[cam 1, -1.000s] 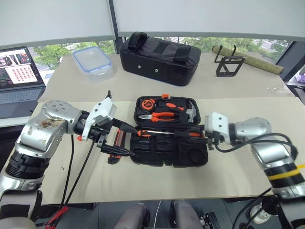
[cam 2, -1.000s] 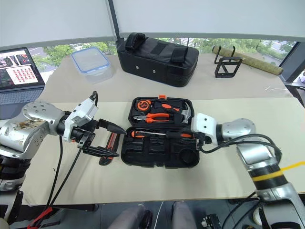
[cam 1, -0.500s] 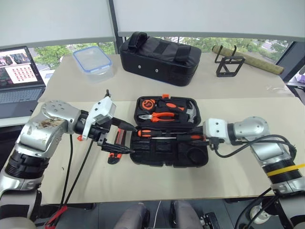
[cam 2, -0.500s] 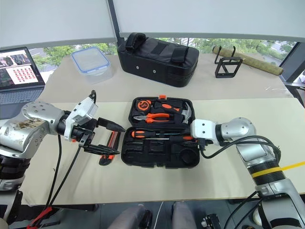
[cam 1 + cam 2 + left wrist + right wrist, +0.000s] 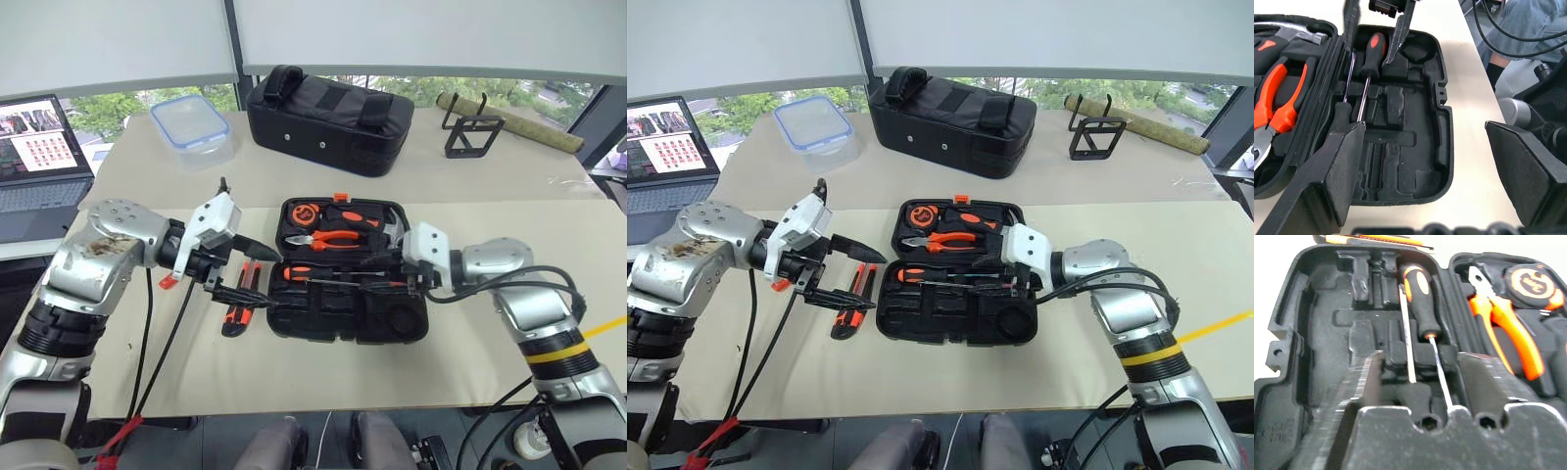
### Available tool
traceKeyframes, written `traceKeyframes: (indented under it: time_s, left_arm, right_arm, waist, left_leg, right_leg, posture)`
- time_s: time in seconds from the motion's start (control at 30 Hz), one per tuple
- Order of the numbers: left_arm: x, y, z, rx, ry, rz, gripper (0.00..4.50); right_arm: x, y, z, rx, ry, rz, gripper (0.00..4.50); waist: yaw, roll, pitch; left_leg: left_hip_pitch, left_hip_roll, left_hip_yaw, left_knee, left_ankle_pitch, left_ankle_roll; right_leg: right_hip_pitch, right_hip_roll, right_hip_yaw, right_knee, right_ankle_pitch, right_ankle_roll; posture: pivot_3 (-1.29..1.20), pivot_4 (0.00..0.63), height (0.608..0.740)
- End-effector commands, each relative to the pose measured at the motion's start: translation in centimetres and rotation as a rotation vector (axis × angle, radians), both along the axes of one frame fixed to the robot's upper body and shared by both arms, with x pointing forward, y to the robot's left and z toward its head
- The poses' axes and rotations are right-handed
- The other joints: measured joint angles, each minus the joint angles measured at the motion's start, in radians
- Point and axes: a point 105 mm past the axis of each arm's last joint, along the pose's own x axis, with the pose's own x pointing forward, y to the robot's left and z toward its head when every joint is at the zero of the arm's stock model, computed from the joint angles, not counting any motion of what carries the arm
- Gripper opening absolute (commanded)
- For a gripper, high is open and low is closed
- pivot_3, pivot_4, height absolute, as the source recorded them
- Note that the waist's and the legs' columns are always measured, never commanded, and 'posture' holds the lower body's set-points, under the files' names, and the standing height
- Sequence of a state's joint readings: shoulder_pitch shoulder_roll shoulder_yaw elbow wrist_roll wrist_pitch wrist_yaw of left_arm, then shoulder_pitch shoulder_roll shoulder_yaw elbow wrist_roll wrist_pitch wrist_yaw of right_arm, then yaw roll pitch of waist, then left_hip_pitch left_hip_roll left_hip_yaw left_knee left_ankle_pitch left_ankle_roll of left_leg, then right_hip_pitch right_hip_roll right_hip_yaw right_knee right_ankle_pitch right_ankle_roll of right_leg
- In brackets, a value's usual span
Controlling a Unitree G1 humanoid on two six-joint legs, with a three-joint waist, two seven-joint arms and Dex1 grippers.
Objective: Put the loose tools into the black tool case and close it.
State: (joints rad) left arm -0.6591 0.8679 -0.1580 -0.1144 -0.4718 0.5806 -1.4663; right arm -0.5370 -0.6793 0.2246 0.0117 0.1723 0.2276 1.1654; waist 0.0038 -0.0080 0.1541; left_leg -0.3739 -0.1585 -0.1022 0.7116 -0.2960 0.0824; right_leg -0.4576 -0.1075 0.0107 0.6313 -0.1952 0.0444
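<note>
Reaching in from the left edge of the worktop (image 5: 549, 225), left gripper (image 5: 257, 274) angled slightly downward, fingers spread wide with nothing between them, tips at the left rim of the black tool case (image 5: 323, 331). Coming from the right edge, right gripper (image 5: 991, 270) pointing leftward and a little down over the case's middle row; fingers parted in the left wrist view, straddling the handle end of a black-and-orange screwdriver (image 5: 1373, 54) without a visible pinch.

Lying open and flat near the worktop's front middle, case hinge running left to right. In the far half: orange-handled pliers (image 5: 336, 238), a hammer (image 5: 393, 229), a tape measure (image 5: 305, 212). In the near half, two screwdrivers side by side along the hinge, long axes left to right, the second screwdriver (image 5: 306, 273) with its handle toward the left.

Just beside the case's left rim, on the worktop, utility knife (image 5: 850, 310), long axis running near to far.

Bare worktop along the front edge and right of the case. Toward the far edge: black fabric bag (image 5: 328, 117), plastic container (image 5: 191, 125), and a wire stand (image 5: 472, 135).
</note>
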Motion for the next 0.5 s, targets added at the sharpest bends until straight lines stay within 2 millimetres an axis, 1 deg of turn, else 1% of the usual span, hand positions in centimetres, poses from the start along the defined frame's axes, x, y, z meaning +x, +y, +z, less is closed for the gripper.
traceKeyframes:
  time_s: [0.03,0.07,0.13,0.2,0.27,0.3,0.37,0.43,0.5]
  left_arm:
    - [0.1,0.0,0.7,0.003,-0.048,-0.005,4.22]
    - [0.2,0.0,0.8,0.003,-0.051,-0.001,4.22]
    - [0.2,0.1,0.8,0.001,-0.053,0.012,4.22]
    - [0.1,0.4,0.5,0.0,-0.05,0.032,4.22]
    - [0.1,0.6,0.1,0.001,-0.05,0.057,4.22]
    - [0.0,0.8,0.0,-0.001,-0.048,0.074,4.22]
    - [0.1,1.5,-0.4,-0.005,-0.043,0.128,4.22]
    - [0.6,2.6,-0.8,0.0,-0.053,0.213,4.22]
    - [1.1,3.9,-1.1,0.005,-0.069,0.298,4.22]
  right_arm:
    - [0.3,0.0,-0.5,-0.049,-0.028,-0.004,0.93]
    - [0.1,0.0,-1.2,-0.076,-0.017,-0.002,0.53]
    - [0.0,-0.3,-2.6,-0.152,-0.009,-0.004,0.01]
    - [0.1,-0.6,-3.9,-0.214,0.005,-0.028,0.01]
    - [0.0,-0.8,-4.7,-0.237,0.015,-0.034,0.01]
    - [-0.2,-0.8,-4.7,-0.237,0.009,-0.025,0.01]
    - [-0.3,-0.5,-3.7,-0.178,0.007,-0.026,0.01]
    - [-0.3,0.0,-1.7,-0.076,0.01,-0.038,0.01]
    - [-0.3,0.1,-0.1,0.003,0.001,-0.054,0.01]
  waist:
    - [0.0,0.0,0.0]
    - [0.0,0.0,0.0]
    - [-0.002,0.0,0.0]
    - [-0.003,0.0,0.0]
    - [-0.003,0.0,-0.001]
    - [-0.003,0.0,-0.001]
    - [-0.003,0.0,-0.001]
    - [-0.001,-0.001,-0.001]
    - [0.0,-0.001,-0.001]
  left_leg:
    - [0.0,0.0,0.0,0.0,0.0,0.0]
    - [0.0,0.0,0.0,0.0,0.0,0.0]
    - [0.0,0.0,0.0,0.0,0.0,0.0]
    - [0.0,0.0,0.0,0.0,0.0,0.0]
    - [0.001,0.0,0.0,0.0,0.0,0.0]
    - [0.003,0.0,0.0,0.0,0.0,0.0]
    - [0.005,0.0,0.0,0.0,0.0,0.0]
    - [0.005,0.0,0.0,0.0,-0.001,-0.002]
    - [0.004,0.0,0.0,0.0,-0.001,-0.002]
  right_leg:
    - [0.0,0.0,0.0,0.0,0.0,0.0]
    - [0.0,0.0,0.0,0.0,0.0,0.0]
    - [0.0,0.0,0.0,0.0,0.0,0.0]
    - [0.0,0.0,0.0,0.0,0.0,0.0]
    - [0.001,0.001,0.0,0.0,0.0,0.0]
    - [0.001,0.001,0.0,0.0,0.0,0.0]
    - [0.002,0.001,0.0,0.0,0.0,0.0]
    - [0.002,0.001,0.0,0.0,0.0,0.0]
    - [0.002,0.002,0.0,0.0,0.0,0.0]
  posture:
    - [0.0,0.15,0.717]
    - [0.0,0.15,0.717]
    - [0.0,0.15,0.717]
    - [0.0,0.15,0.717]
    - [0.0,0.15,0.717]
    - [0.0,0.15,0.717]
    - [0.0,0.15,0.717]
    - [0.0,0.15,0.717]
    - [0.0,0.15,0.717]
